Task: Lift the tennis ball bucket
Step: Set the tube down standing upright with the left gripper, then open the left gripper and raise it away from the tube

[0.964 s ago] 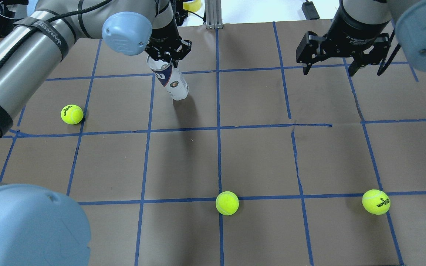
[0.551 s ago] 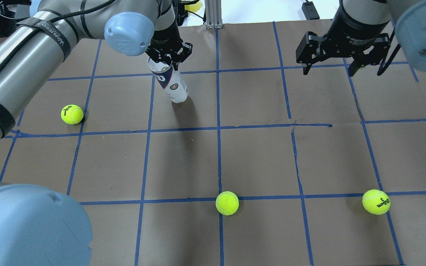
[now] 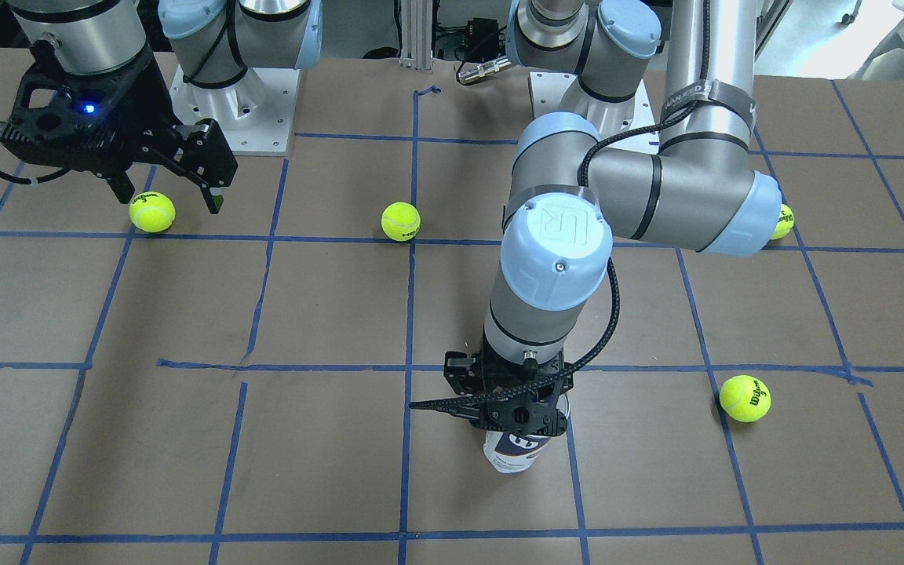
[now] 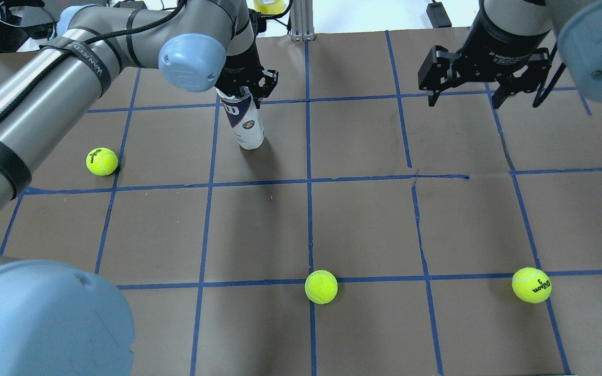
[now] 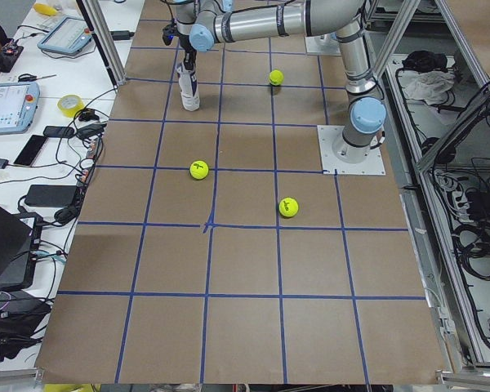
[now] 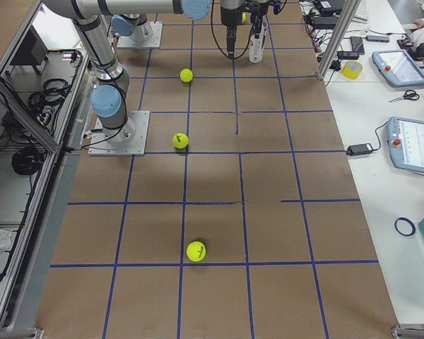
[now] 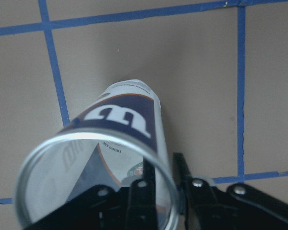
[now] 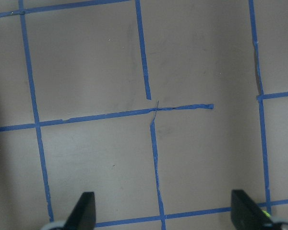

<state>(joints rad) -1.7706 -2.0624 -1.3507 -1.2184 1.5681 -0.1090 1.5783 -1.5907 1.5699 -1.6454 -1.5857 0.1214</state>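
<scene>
Left gripper (image 4: 244,93) releases tennis ball bucket (image 4: 245,124) at its rim, seemingly upright.

The left end effector (image 4: 246,94) has tipped the tennis ball bucket (image 4: 247,125) nearer upright.

Bright even light, soft shadows, sharp focus

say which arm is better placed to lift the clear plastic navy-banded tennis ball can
Left. The left gripper is opening at the rim of the clear plastic navy-banded tennis ball can; the open right gripper hangs apart from it.
</scene>
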